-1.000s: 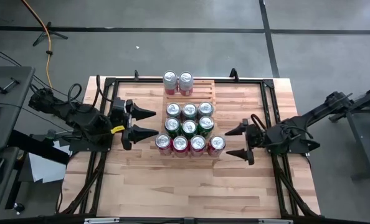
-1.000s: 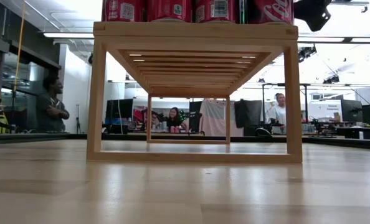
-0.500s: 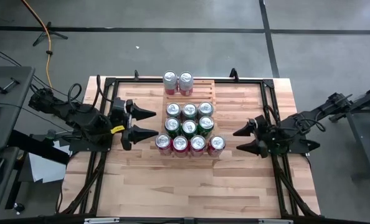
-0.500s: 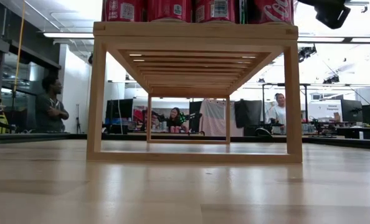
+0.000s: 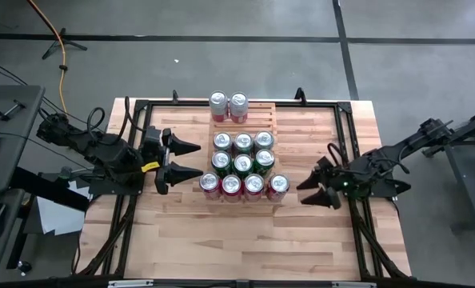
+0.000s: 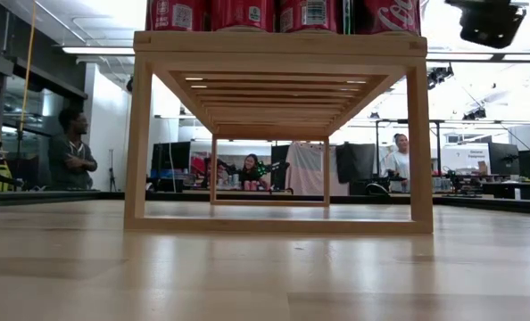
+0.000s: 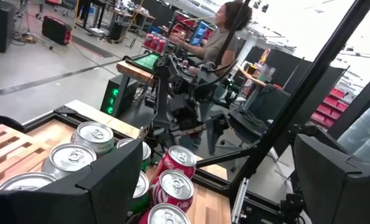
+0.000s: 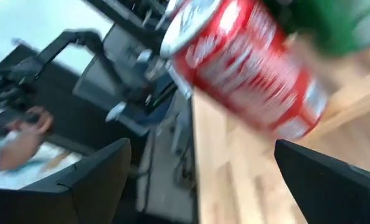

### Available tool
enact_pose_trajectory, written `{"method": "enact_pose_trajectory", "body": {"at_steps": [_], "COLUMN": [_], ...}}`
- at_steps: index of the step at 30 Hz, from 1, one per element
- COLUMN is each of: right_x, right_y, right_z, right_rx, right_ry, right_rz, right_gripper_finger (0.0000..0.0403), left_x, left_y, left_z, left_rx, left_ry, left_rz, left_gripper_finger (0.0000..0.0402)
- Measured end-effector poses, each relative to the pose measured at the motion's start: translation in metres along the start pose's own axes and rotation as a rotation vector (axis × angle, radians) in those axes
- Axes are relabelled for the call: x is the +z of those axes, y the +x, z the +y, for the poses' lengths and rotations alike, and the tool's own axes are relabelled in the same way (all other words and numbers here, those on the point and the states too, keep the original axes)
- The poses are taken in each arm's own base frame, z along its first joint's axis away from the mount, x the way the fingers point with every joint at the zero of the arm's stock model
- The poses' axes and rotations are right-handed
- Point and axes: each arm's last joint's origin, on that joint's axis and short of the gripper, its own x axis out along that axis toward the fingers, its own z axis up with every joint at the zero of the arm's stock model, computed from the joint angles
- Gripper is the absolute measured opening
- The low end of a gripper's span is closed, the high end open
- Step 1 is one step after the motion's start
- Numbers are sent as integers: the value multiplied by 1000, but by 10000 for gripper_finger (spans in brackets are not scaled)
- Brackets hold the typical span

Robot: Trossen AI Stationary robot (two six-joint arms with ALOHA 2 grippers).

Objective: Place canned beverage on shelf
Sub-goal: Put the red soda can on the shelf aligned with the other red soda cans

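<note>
now cans [image 5: 243, 163] on shelf [image 5: 267, 116], pincers apart

Room around me: grey concrete floor [image 5: 221, 60] with dark seam lines, an orange cable [image 5: 52, 36] trailing across it. Behind my table there's an open lab, with bright ceiling strip lights [image 6: 100, 51] and desks with monitors [image 6: 171, 159]. Three people back there: one standing [image 6: 69, 150] with arms folded, one seated [image 6: 247, 169], one standing [image 6: 397, 159] far side.

Pale slatted shelf [image 5: 249, 152] at frame center, loaded with upright cans: two silver [image 5: 228, 106] on the upper edge, six green [image 5: 243, 153] mid, four red [image 5: 242, 186] along the lower row.
</note>
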Motion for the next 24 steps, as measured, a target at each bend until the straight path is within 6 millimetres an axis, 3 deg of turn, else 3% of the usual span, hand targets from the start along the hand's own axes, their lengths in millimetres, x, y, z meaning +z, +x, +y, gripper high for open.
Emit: {"method": "enact_pose_trajectory", "body": {"at_steps": [5,8,11,15,17,21,24], "right_x": [-8,-14,-18,-15,-9,2,5], "right_y": [9,16,22,21,19,19,24], "right_z": [1,2,2,6,10,16,14], "right_rx": [45,42,40,74,60,-11,-81], "right_ry": [53,40,19,-35,-82,-110,-147], "right_rz": [140,178,198,160,118,65,77], "right_gripper_finger": [371,330,247,71,21,31,8], "left_x": [-1,-3,-4,-5,-5,-6,-7], "left_y": [0,0,0,0,0,0,0], "left_z": [1,1,2,3,3,3,4], "left_rx": [5,14,24,31,31,32,38], "left_ry": [10,41,51,57,57,58,69], "left_rz": [10,23,36,46,47,49,64], "left_gripper_finger": [321,321,321,321,321,321,321]}}
